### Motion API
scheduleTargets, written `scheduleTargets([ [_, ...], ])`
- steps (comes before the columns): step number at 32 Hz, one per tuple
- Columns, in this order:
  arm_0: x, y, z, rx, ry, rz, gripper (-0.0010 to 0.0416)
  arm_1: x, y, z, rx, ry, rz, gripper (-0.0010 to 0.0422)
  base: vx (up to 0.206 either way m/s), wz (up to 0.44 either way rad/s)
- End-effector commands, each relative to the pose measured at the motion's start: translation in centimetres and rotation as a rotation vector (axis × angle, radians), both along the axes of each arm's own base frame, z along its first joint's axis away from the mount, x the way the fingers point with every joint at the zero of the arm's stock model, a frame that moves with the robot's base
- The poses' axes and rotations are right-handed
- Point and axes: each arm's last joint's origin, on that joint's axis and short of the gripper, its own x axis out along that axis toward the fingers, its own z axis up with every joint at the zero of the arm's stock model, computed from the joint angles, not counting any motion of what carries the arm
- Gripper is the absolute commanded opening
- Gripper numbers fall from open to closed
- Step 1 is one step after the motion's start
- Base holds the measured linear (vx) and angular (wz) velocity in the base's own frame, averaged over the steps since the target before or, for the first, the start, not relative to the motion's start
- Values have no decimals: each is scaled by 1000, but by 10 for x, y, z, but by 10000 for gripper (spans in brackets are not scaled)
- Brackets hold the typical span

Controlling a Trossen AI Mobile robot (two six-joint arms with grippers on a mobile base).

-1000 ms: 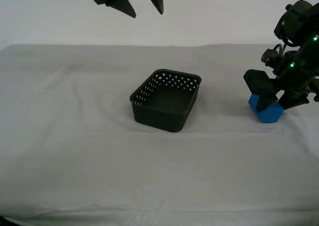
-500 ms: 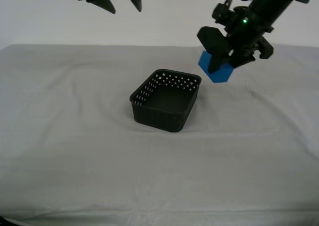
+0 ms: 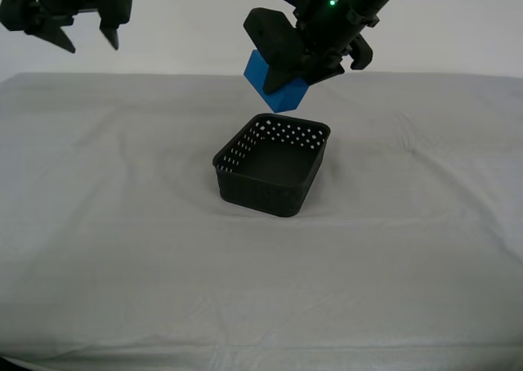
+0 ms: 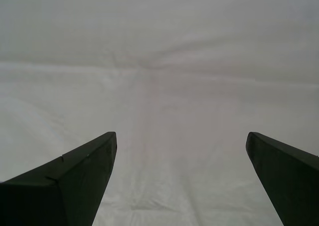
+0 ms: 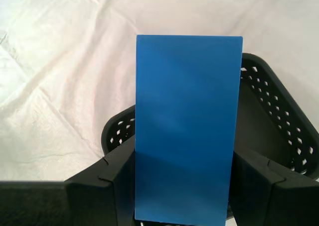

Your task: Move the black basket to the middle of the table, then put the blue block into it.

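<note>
The black basket (image 3: 271, 165) stands near the middle of the table (image 3: 114, 224), empty. My first gripper (image 3: 288, 75) is shut on the blue block (image 3: 274, 82) and holds it in the air just above the basket's far rim. In the first wrist view the blue block (image 5: 185, 126) sits between the fingers (image 5: 107, 183), with the basket (image 5: 279, 121) below it. My second gripper (image 3: 82, 29) hangs open and empty high at the exterior view's upper left. The second wrist view shows its fingers (image 4: 75, 178) wide apart over bare cloth.
The wrinkled grey-white cloth (image 3: 392, 248) covers the whole table. A pale wall (image 3: 188, 36) stands behind the far edge.
My first gripper has carried the blue block up off the cloth and leftward in the exterior view, to above the basket. My second gripper has moved further left. The basket has not moved.
</note>
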Motion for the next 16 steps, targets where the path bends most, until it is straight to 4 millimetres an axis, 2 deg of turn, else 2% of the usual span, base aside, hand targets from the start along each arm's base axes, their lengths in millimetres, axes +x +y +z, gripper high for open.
scheduleTargets([
  [1, 0, 1, 1, 9, -21, 48, 10, -7, 7, -13, 1, 32, 12, 359, 0, 0],
  [4, 4, 5, 6, 60, -86, 39, 11, -16, 8, -35, 3, 51, 13, 359, 0, 0],
  [7, 5, 6, 7, 71, -91, 35, 11, -23, 9, -46, 3, 82, 14, 359, 0, 0],
  [14, 5, 6, 7, 70, -89, 34, 12, -26, 11, -50, 2, 82, 21, 359, 0, 0],
  [15, 4, 6, 7, 74, -82, 26, 15, -26, 11, -50, 2, 81, 21, 359, 0, 0],
  [16, 4, 6, 6, 65, -67, 23, 36, -26, 11, -50, 2, 81, 21, 359, 0, 0],
])
